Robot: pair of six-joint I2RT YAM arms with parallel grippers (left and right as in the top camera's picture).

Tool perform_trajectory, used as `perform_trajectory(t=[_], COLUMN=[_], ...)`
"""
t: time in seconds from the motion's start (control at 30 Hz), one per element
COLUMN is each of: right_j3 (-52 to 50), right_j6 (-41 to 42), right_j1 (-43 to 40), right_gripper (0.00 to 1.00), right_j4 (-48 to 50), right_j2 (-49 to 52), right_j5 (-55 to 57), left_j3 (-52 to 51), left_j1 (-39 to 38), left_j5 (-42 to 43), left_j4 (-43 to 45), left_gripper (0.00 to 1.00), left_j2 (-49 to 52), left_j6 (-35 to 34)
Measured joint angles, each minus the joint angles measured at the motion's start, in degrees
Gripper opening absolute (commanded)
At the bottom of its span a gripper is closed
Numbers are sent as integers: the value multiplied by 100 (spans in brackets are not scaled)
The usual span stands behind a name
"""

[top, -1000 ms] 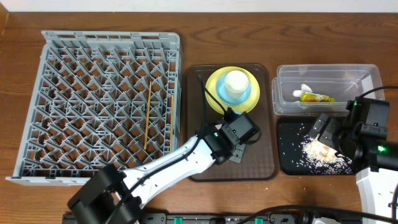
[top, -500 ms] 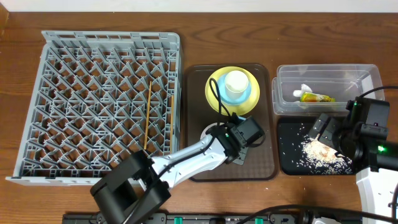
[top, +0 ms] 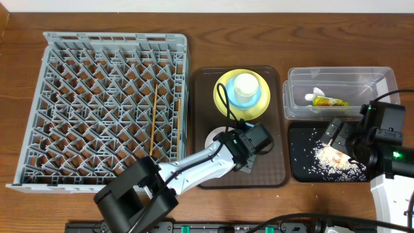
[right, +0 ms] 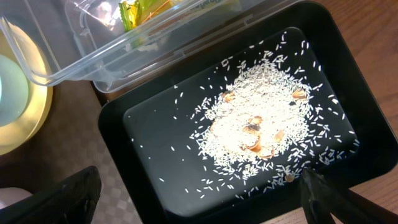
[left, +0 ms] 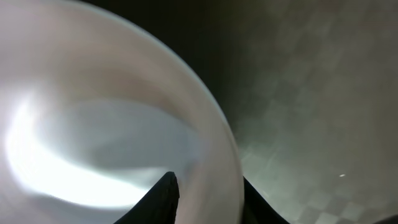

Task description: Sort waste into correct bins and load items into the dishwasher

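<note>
Seemingly the left end effector (left: 208,199) straddled the white bowl (left: 93,143) at its rim, clamping unclear; the right end effector (right: 199,196) gaped, farther off.

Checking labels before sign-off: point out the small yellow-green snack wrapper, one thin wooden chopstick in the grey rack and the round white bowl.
Yellow-green snack wrapper (top: 328,101), overhead view, its middle.
Thin wooden chopstick (top: 154,120), overhead view, mid-shaft.
Round white bowl (left: 106,137), left wrist view, inner wall.

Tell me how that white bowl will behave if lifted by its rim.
The white bowl looks rigid and glossy: probably no flex, but it may slip. With the left gripper straddling one side of its rim, it would likely hang tilted. It looks empty, so probably light.
</note>
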Motion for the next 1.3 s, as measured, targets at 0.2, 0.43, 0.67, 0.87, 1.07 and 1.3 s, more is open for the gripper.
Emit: perform_trajectory(t=[0.2, 0.43, 0.67, 0.87, 1.07, 1.3], right_j3=[0, 0, 0, 0, 0, 0], right_j6=[0, 0, 0, 0, 0, 0], right_j1=[0, 0, 0, 0, 0, 0], right_gripper=[99, 99, 99, 99, 99, 99], right_j4=[-2, 0, -2, 0, 0, 0], right_j2=[0, 0, 0, 0, 0, 0], right_j5=[0, 0, -2, 0, 0, 0], left_j3=[-17, -17, -17, -17, -17, -17], left_j1=[0, 0, -2, -2, -2, -2], left_j5=[-107, -127, -262, -273, -271, -273], left_j4=[-85, -177, -232, -238, -240, -254], left_gripper=[22, 19, 8, 8, 8, 8], left_j2=[0, 0, -4, -4, -4, -4], left_j6=[-267, -605, -638, -481, -422, -323])
